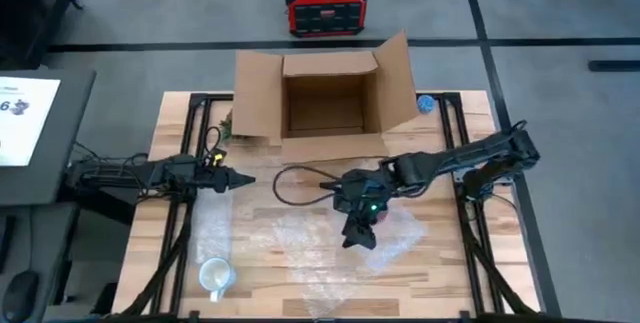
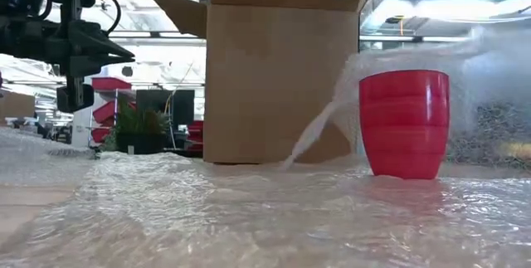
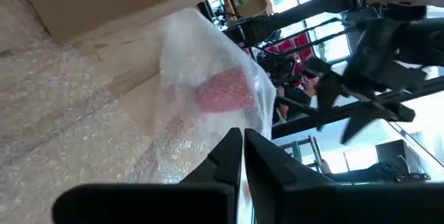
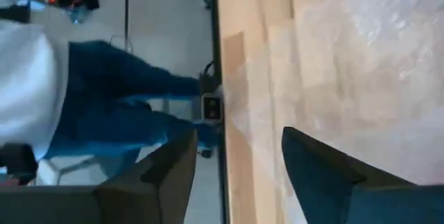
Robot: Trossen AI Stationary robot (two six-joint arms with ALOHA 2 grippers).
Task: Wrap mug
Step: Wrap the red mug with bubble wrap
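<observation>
The floor (image 1: 560, 23) is grey, crossed by dark lines. A red and black unit (image 1: 324, 5) stands on it beyond the table. A grey desk (image 1: 40, 143) sits at the left. In the low view, a potted plant (image 2: 141, 129) and red shelving (image 2: 108, 102) stand under bright ceiling lights. A person (image 4: 83, 99) in blue trousers stands beside the table.

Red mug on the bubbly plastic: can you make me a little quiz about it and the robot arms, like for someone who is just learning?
1. True or false: the red mug lies on its side on the bubble wrap.
2. The left gripper is: A) shut and empty, B) holding a white mug, C) holding a box flap.
3. Fill in: the right gripper, by the red mug, is ___ (open or shut).

Key: 1 false, it stands upright. 2 A. 3 open.
</observation>
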